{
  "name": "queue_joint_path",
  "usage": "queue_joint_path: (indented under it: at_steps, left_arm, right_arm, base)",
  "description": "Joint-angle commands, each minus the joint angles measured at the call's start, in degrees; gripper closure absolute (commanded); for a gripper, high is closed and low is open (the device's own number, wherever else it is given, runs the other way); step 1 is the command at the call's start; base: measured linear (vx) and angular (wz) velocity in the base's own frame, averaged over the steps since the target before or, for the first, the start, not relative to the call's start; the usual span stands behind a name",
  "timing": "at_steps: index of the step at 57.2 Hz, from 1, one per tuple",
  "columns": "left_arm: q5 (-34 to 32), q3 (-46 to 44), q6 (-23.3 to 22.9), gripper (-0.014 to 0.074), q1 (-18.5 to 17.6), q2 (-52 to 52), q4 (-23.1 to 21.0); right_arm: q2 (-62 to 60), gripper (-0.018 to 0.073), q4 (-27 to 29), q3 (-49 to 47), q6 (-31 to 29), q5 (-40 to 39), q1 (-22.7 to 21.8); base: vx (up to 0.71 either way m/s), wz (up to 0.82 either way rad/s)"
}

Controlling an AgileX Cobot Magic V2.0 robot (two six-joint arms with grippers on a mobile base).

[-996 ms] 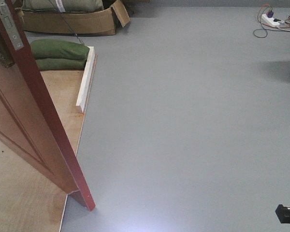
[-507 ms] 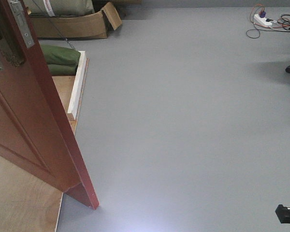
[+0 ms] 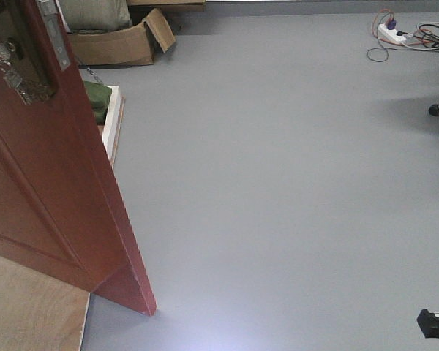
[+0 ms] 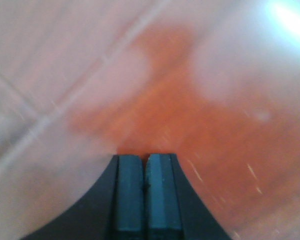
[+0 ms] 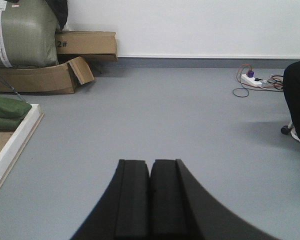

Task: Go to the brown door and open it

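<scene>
The left claw [image 4: 145,192] has its two dark pads pressed together with nothing between them. Straight ahead of it, filling its whole view, is a blurred reddish-brown glossy surface, which I take to be the face of the brown door [image 3: 51,197]; it looks very near, though whether the pads touch it cannot be told.

The right claw [image 5: 150,197] is also pressed together and holds nothing. In front of it lies only open grey floor [image 5: 180,115], with a cardboard box [image 5: 45,77] and a white timber strip [image 5: 15,137] off to its left, and a power strip [image 5: 253,79] with cables far ahead to its right.

From the front view, the door stands ajar to the left, its long axis upright, its free edge swung out toward the robot and its bottom corner resting near the edge of the plywood platform [image 3: 29,314]. The brass handle plate [image 3: 25,69] with hanging keys [image 3: 11,77] sits high on that face.

The door lies on the left arm's side, so that arm is plainly the nearer one; pushing further would fall to it.
</scene>
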Motion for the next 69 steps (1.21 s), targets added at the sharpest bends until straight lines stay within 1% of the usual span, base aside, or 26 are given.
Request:
queue_joint_path:
  at_steps: [1,69]
  left_arm:
    - [-1.54,-1.91,0.12,0.0600,-0.43,-1.39,-3.04]
    - [-1.54,-1.91,0.12,0.0600,-0.43,-1.39,-3.04]
  right_arm:
    - [-0.75,0.0559,-0.38,0.28,-0.32,-4.57,-0.16]
    - [-0.75,0.0559,-0.38,0.28,-0.32,-4.57,-0.16]
  base:
    - [0.16,-0.01]
    - [0.19,0.02]
